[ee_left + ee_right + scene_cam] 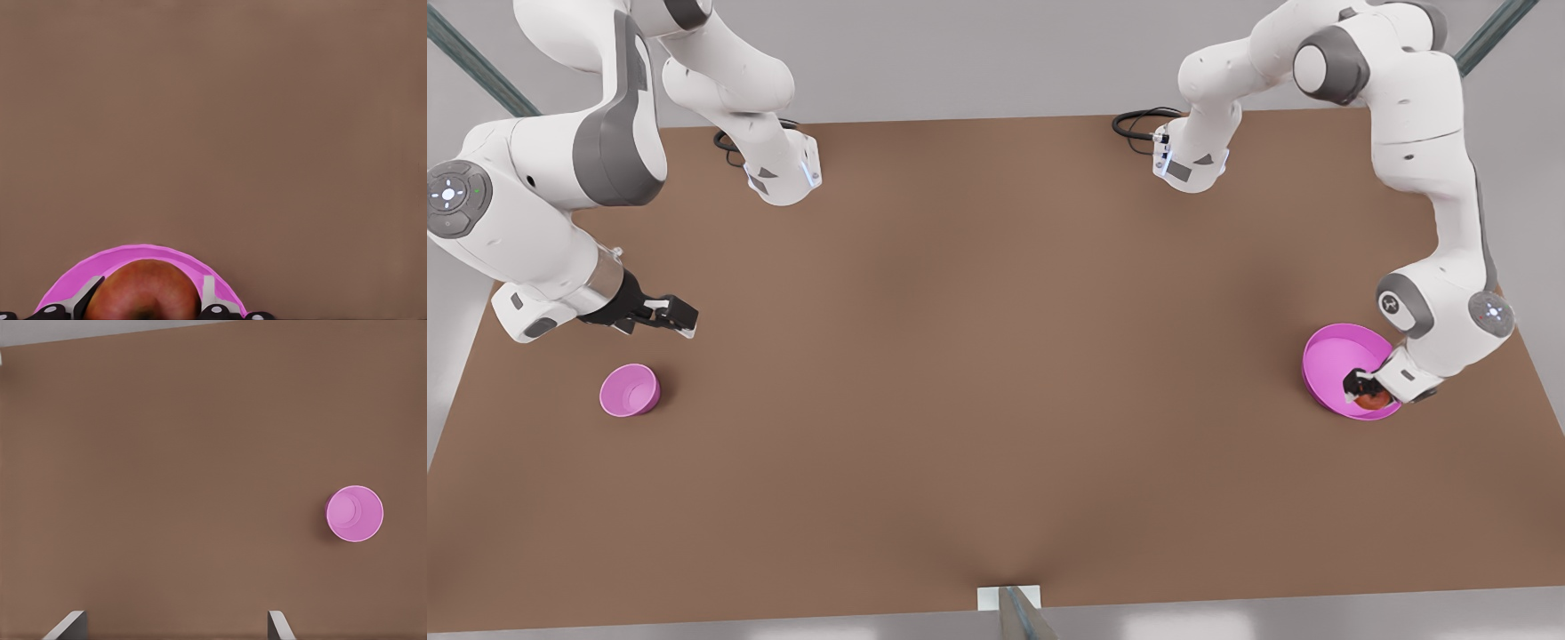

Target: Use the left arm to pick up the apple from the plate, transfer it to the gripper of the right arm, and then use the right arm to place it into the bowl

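Left gripper [1360,388] is down over the wide shallow magenta plate [1329,356], jaws apart and straddling the small reddish-orange apple [143,293], apparently not yet clamped; right gripper [671,316] waits, jaws apart, near the small deep pink bowl [630,390] across the brown bench [996,373].

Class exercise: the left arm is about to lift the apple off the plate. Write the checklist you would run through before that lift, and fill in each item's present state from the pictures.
1. Left claw is down at the apple: ok.
2. One finger on each side of the apple: ok.
3. Fingers pressed firmly against the apple: cannot tell.
4. Apple inside the plate: ok.
5. Right claw open and waiting above the table near the bowl: ok.
6. Bowl upright with nothing in it: ok.
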Robot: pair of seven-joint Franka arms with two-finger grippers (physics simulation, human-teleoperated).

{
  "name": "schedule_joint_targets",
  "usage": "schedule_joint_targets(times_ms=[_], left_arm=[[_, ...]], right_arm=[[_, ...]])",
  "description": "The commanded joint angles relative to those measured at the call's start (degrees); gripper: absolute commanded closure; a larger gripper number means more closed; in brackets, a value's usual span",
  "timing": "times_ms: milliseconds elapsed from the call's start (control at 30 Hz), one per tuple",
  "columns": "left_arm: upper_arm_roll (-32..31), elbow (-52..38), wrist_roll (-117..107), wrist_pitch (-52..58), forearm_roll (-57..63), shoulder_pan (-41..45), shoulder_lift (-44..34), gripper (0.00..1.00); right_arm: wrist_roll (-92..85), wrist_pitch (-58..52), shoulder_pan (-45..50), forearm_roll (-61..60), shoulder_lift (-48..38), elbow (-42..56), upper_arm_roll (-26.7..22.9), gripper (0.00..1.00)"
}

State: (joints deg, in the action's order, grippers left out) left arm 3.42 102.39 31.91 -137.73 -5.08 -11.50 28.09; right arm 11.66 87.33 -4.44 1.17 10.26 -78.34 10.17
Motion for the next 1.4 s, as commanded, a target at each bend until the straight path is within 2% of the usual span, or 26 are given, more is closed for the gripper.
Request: schedule_joint_targets(times_ms=[0, 33, 167, 300, 467, 600, 667, 733, 800, 867, 933, 1000, 1067, 1167, 1367], left_arm=[[-0.17, -0.71, -13.44, 11.25, -0.46, 4.46, -2.24, 0.28], [-0.35, -1.49, -18.98, 14.94, -1.68, 7.89, -3.30, 0.28], [-0.35, -2.55, -25.58, 23.56, -24.26, 17.47, -4.88, 0.28], [-0.26, -3.17, -23.74, 19.70, -40.79, 28.63, -3.83, 0.28], [-0.35, -3.25, 0.42, 15.22, -68.92, 37.69, -0.85, 0.29], [-1.93, -7.99, 13.44, 11.26, -83.43, 41.38, 5.13, 0.29], [-4.03, -13.88, 13.97, 7.40, -83.87, 41.38, 8.82, 0.29], [-6.05, -23.45, 17.04, 6.60, -86.94, 41.30, 15.84, 0.30], [-10.89, -29.44, 20.56, 2.47, -87.74, 41.03, 20.78, 0.30], [-12.29, -31.81, 22.66, 2.03, -87.74, 41.12, 23.32, 0.30], [-17.31, -37.79, 31.79, -1.57, -87.74, 41.12, 28.42, 0.30], [-18.54, -38.14, 39.72, -1.57, -87.74, 41.12, 28.60, 0.30], [-20.38, -42.19, 43.58, -1.48, -87.74, 40.68, 30.98, 0.30], [-20.38, -42.19, 44.03, -1.40, -87.74, 40.51, 30.98, 0.30], [-21.97, -42.19, 51.23, -1.40, -87.74, 40.51, 31.50, 0.30]], right_arm=[[-0.14, 0.03, 0.05, -0.03, -0.06, 0.03, 0.03, 0.00], [-0.05, 0.12, 0.22, -0.03, -0.06, 0.03, 0.20, 0.00], [-0.14, 0.03, 0.22, -0.12, -0.68, -0.76, 0.29, 0.00], [0.21, -0.23, 0.22, -0.12, -1.82, -1.38, 1.25, 0.00], [0.21, -0.76, 0.13, -0.12, -1.82, -1.20, 2.22, 0.00], [1.44, -0.41, 0.75, -0.03, -1.82, -0.85, 3.36, 0.00], [5.92, -0.93, 0.66, -1.77, -1.73, -0.76, 6.62, 0.00], [6.01, 0.64, 0.57, -12.49, 0.19, -1.03, 6.62, 0.00], [5.31, 4.60, 0.75, -22.61, 4.85, -1.38, 6.79, 0.00], [4.35, 9.60, 0.75, -27.97, 8.72, -1.55, 6.97, 0.00], [-2.32, 15.41, 0.57, -33.94, 13.99, -1.55, 7.59, 0.00], [-11.74, 17.88, -0.22, -42.74, 17.95, -1.55, 7.06, 0.00], [-20.88, 19.19, -1.71, -50.47, 21.99, -1.47, 6.88, 0.00], [-26.42, 20.34, -3.47, -52.67, 24.98, -1.64, 6.97, 0.00], [-45.75, 19.55, -6.28, -65.33, 27.09, -10.26, 6.97, 0.00]])
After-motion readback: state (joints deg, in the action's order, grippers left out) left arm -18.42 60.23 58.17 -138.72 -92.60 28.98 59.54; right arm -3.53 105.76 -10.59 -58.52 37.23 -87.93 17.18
